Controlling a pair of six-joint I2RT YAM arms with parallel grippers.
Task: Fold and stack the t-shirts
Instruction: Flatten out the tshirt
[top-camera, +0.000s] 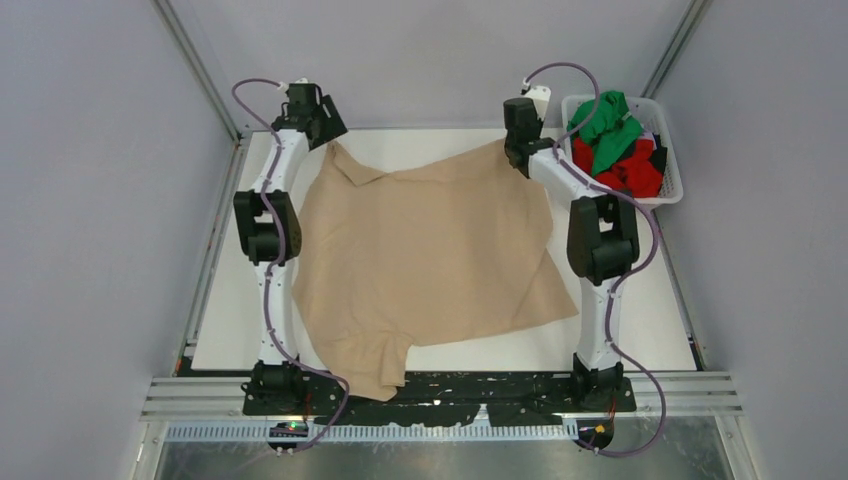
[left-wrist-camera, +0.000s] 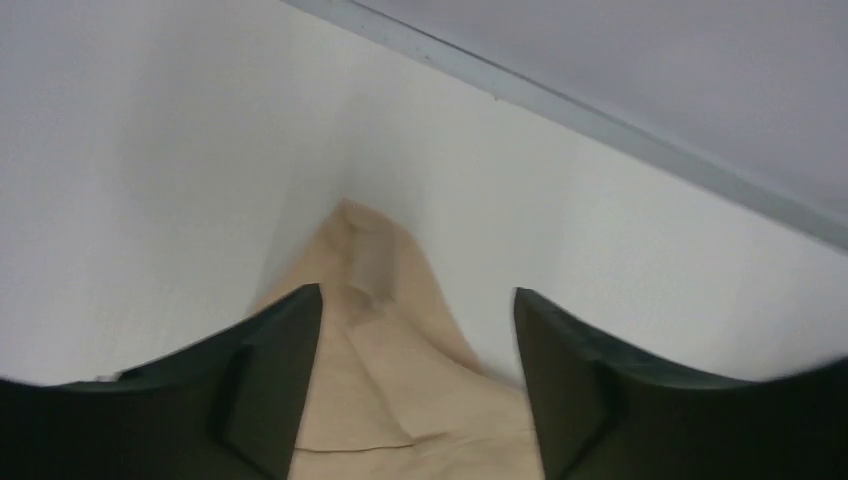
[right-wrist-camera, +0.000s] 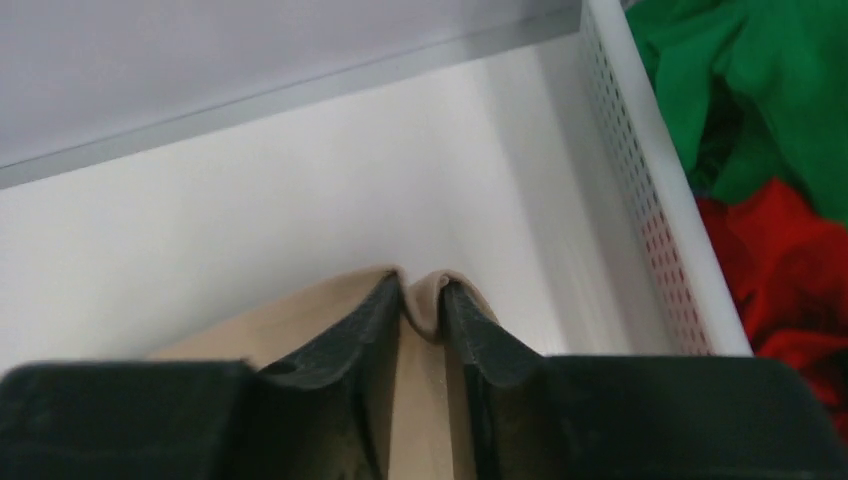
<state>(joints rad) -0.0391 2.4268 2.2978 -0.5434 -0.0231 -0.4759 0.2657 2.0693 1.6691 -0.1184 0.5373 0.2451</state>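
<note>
Between the right jaws, slightly open, sits a pinched fold of the beige t-shirt (top-camera: 430, 250) at its far right corner. Gaping wide, the left jaws grip nothing above the far left corner; contact cannot be told. From above, both wrists hide their jaws. Both arms stretch to the far edge of the surface (top-camera: 500, 352), shirt spread between them. A green t-shirt (top-camera: 605, 125) and a red t-shirt (top-camera: 632, 172) lie bunched in the basket (right-wrist-camera: 650, 200).

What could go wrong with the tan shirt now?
The right gripper pinches only a small fold of the shirt, so it might slip out. The left gripper is open over the other corner, so a pull from one side could bunch the cloth. The sleeve hanging over the near edge might snag.
</note>
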